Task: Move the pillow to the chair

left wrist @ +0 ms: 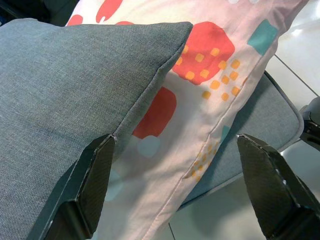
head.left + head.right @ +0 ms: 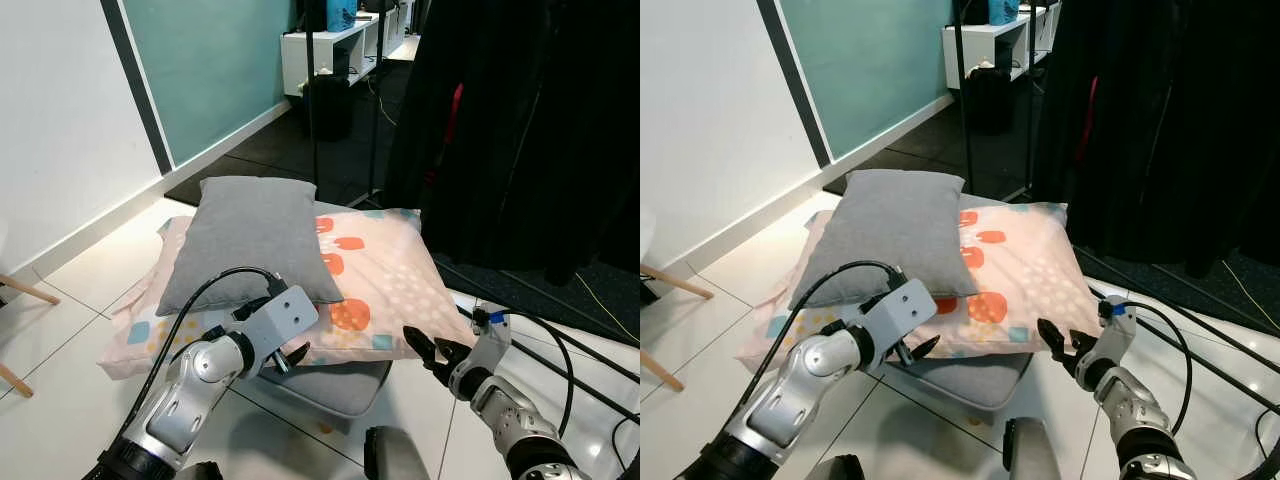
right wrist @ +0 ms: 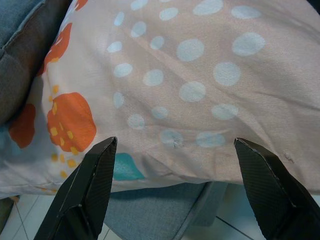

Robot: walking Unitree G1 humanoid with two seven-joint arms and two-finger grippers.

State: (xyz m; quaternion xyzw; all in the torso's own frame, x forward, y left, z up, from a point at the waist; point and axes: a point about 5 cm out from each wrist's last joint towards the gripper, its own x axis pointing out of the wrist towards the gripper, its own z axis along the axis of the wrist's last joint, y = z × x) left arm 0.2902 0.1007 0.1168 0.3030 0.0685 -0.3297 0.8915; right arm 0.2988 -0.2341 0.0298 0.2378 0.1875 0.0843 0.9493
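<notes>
On the white tiled floor [image 2: 90, 270] in your head views, a grey padded chair [image 2: 335, 385] carries a large patterned pillow [image 2: 385, 285], pale pink with orange and teal marks, and a grey pillow [image 2: 250, 240] lies on top of it toward the left. Your left gripper [image 2: 290, 358] sits at the patterned pillow's near edge, and your right gripper [image 2: 428, 352] is just beside its near right corner. A black curtain [image 2: 520, 130] hangs behind, and wooden chair legs [image 2: 25, 292] show at far left.

Through your left wrist view, the jaws stand wide open and hold nothing; the grey pillow's corner and the patterned pillow's seam lie between the fingers [image 1: 92, 182].

Through your right wrist view, the jaws are likewise spread wide and empty, with the dotted pillow edge above the grey seat between the fingers [image 3: 262, 182].
</notes>
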